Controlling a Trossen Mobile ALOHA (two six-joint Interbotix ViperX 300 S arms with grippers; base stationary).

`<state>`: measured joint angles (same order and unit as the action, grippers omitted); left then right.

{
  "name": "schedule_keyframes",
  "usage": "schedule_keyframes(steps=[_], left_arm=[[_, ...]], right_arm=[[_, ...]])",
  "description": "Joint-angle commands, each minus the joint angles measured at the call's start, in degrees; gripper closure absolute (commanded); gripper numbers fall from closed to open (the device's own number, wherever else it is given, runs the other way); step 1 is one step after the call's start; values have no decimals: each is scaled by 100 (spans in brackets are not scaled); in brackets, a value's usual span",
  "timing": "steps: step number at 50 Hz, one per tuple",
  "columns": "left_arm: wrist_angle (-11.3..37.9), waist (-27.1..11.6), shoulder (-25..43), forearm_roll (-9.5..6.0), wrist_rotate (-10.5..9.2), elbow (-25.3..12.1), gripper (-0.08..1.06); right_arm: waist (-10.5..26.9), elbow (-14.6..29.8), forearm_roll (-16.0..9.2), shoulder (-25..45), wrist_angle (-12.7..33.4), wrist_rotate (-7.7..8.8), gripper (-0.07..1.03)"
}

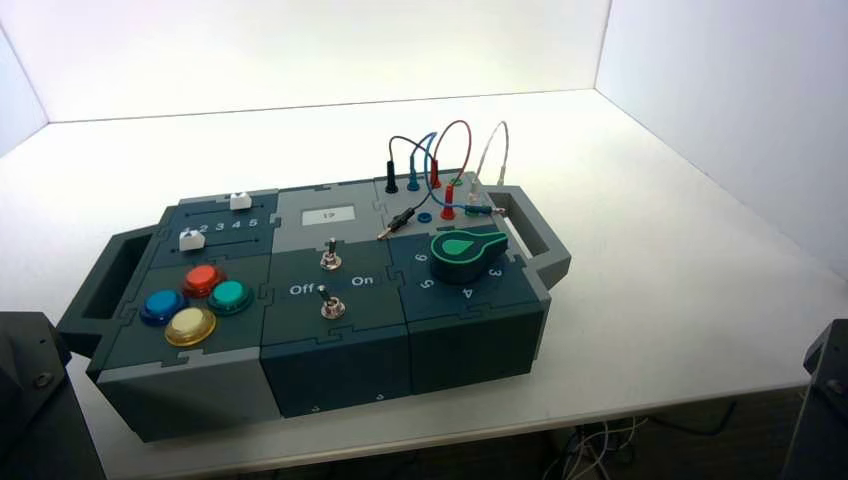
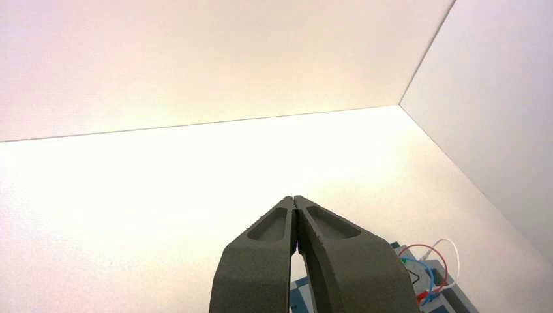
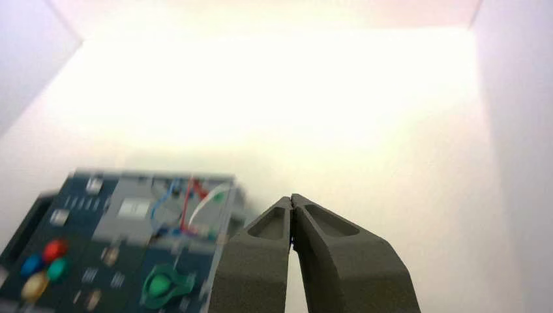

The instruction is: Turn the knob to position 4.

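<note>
The green teardrop knob (image 1: 467, 253) sits on the near right module of the box (image 1: 200, 385), with white dial numerals round its near side, among them the 4 (image 1: 467, 293). The right wrist view shows the knob (image 3: 163, 285) off to one side, well away from my right gripper (image 3: 291, 197), which is shut on nothing over the white table. My left gripper (image 2: 295, 199) is also shut and empty, above bare table with a corner of the box behind it. In the high view both arms show at the near corners, left (image 1: 35, 395) and right (image 1: 825, 390).
Red, blue, teal and yellow pushbuttons (image 1: 198, 297) fill the box's near left. Two metal toggle switches (image 1: 330, 283) stand in the middle. Looped wires (image 1: 450, 165) rise at the back right above the knob. Handles (image 1: 540, 240) stick out at both ends. White walls enclose the table.
</note>
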<state>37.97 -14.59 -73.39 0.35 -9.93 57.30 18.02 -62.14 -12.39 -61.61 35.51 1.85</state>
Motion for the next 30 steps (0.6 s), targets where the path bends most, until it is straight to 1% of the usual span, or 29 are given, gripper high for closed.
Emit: schedule_keyframes(steps=[1, 3, 5, 6, 13, 17, 18, 23, 26, 30], left_arm=[[-18, 26, 79, -9, -18, -53, 101], [-18, 26, 79, -18, -18, -62, 101], [-9, 26, 70, -18, -26, -53, 101], [-9, 26, 53, -18, -18, -53, 101], [-9, 26, 44, -26, -9, -18, 101], [-9, 26, 44, -26, -9, -18, 101], [-9, 26, 35, -26, -9, -26, 101], [-9, 26, 35, -26, -9, -35, 101], [-9, 26, 35, -26, -9, -35, 101], [-9, 26, 35, -26, -9, -35, 101]], right_arm=[[114, 299, -387, 483, 369, 9, 99], [202, 360, -527, 624, 501, 9, 99], [246, 387, -589, 694, 554, 9, 99], [325, 422, -668, 782, 615, 9, 99], [510, 545, -844, 1204, 809, 9, 99], [510, 589, -896, 1362, 896, 9, 99], [527, 624, -932, 1512, 949, 9, 99], [571, 677, -967, 1837, 1072, 35, 99], [650, 703, -967, 2092, 1099, 62, 99], [773, 738, -967, 2320, 1099, 53, 99]])
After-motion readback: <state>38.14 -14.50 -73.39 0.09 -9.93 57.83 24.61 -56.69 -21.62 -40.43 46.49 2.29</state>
